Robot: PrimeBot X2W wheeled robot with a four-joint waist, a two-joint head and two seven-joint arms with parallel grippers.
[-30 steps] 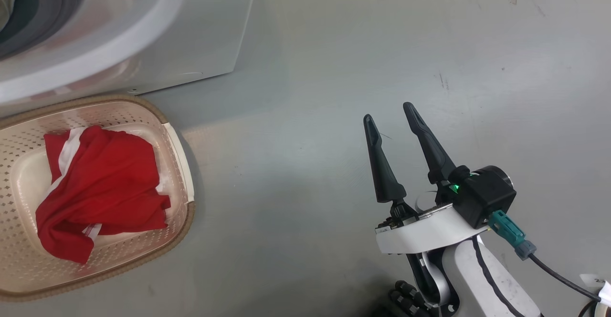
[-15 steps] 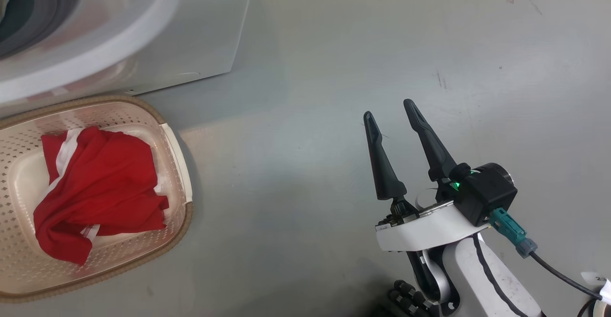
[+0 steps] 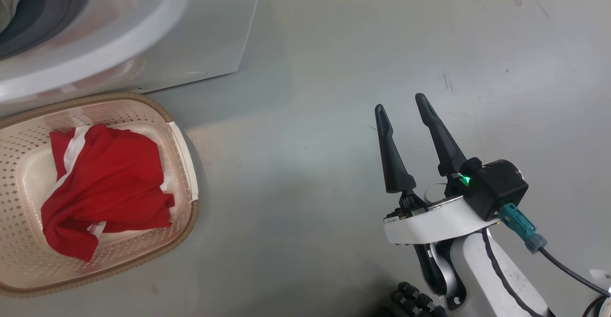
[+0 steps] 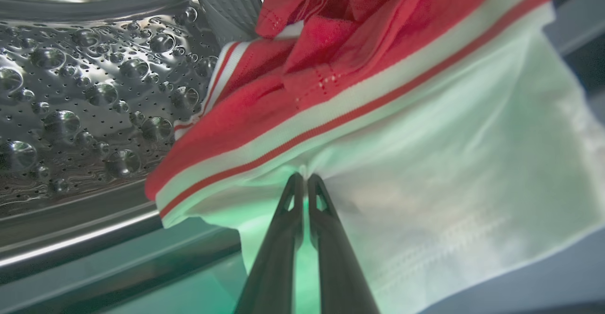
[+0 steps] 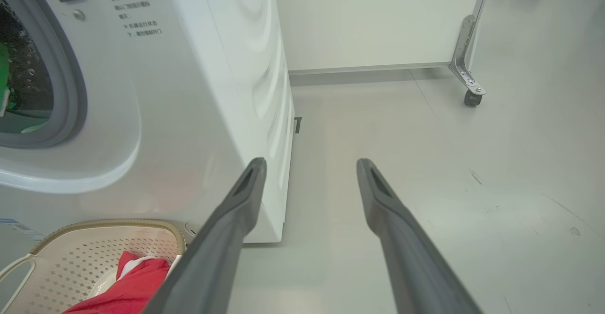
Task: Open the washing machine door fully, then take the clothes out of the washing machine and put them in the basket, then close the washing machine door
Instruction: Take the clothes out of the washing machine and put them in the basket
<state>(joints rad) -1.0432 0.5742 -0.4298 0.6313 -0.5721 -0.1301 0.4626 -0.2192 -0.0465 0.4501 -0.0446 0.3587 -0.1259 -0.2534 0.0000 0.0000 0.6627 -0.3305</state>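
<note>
Inside the washing machine's dimpled steel drum (image 4: 71,91), my left gripper (image 4: 302,179) is shut on a fold of white fabric. That fabric belongs to the red and white clothes (image 4: 378,91) heaped in front of it. The washing machine (image 3: 143,30) stands at the upper left of the head view, its opening ringed by a grey gasket (image 5: 71,91). Below it the cream basket (image 3: 184,140) holds a red garment with white trim (image 3: 110,183). My right gripper (image 3: 401,103) hangs open over the floor, well right of the basket, with nothing between its fingers. The washing machine door is out of view.
Grey floor (image 3: 334,45) spreads to the right of the machine and basket. In the right wrist view a white panel on a castor (image 5: 470,97) stands at the back, behind the machine's side wall (image 5: 246,91).
The whole head view has shifted slightly, so the camera moved. The right gripper stays open in the same pose, and the basket and its red garment lie as before.
</note>
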